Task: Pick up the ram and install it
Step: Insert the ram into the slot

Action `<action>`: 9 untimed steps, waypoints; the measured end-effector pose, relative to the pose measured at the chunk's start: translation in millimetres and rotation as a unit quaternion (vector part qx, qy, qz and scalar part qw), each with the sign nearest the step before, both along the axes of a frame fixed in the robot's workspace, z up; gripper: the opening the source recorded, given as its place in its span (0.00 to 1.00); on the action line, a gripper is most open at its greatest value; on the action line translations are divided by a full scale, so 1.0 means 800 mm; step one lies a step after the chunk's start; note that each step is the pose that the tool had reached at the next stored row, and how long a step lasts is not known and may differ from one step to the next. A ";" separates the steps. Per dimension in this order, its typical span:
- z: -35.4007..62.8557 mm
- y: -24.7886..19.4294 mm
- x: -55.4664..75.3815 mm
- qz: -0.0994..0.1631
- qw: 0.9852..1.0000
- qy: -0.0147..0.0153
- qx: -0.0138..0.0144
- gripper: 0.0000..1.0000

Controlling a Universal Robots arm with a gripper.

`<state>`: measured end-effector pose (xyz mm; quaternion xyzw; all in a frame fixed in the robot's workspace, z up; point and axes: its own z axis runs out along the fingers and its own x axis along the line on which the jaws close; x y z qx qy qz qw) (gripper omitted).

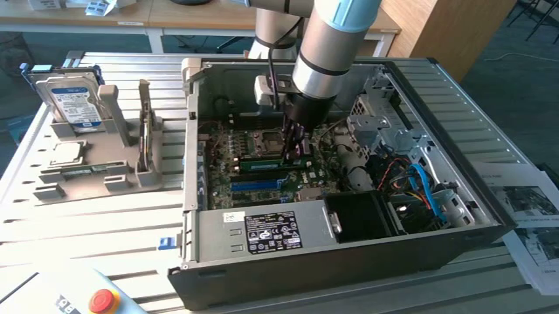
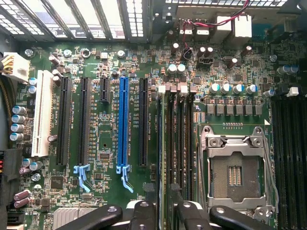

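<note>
Ram [image 2: 163,158] stands on its long edge in a memory slot of the motherboard [image 2: 100,187], and you see it from straight above in the wrist view as a thin line. Its long axis runs parallel to the blue slot [image 2: 123,124] and along the side of the open processor socket [image 2: 235,167], which lies just beside the bank of memory slots. In the exterior view that axis runs across, from the exterior view's left to its right.

Your arm [image 1: 336,46] reaches down from above into the open computer case [image 1: 349,261], its last links close to upright and the wrist pointing straight at the board. The gripper [image 2: 166,205] hangs directly over the middle part of the stick, one finger on each side of it. The jaws stand apart and released, with board showing between the fingers [image 2: 144,215] and the stick's edge; nothing is clamped.

Well apart from the case, at the exterior view's left, a hard drive [image 1: 74,104] stands upright in a grey holder [image 1: 131,170] on the slatted table [image 1: 88,229].
</note>
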<state>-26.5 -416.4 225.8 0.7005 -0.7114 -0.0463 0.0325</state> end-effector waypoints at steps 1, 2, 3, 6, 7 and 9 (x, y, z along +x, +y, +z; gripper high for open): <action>0.000 0.0000 0.000 0.000 1.000 0.000 0.000 0.25; 0.000 0.0000 0.000 0.000 1.000 0.000 0.000 0.25; 0.000 0.0000 0.000 0.000 1.000 0.000 0.000 0.25; 0.000 0.0000 0.000 0.000 1.000 0.000 0.000 0.25; 0.000 0.0000 0.000 0.000 1.000 0.000 0.000 0.25; 0.000 0.0000 0.000 0.000 1.000 0.000 0.000 0.25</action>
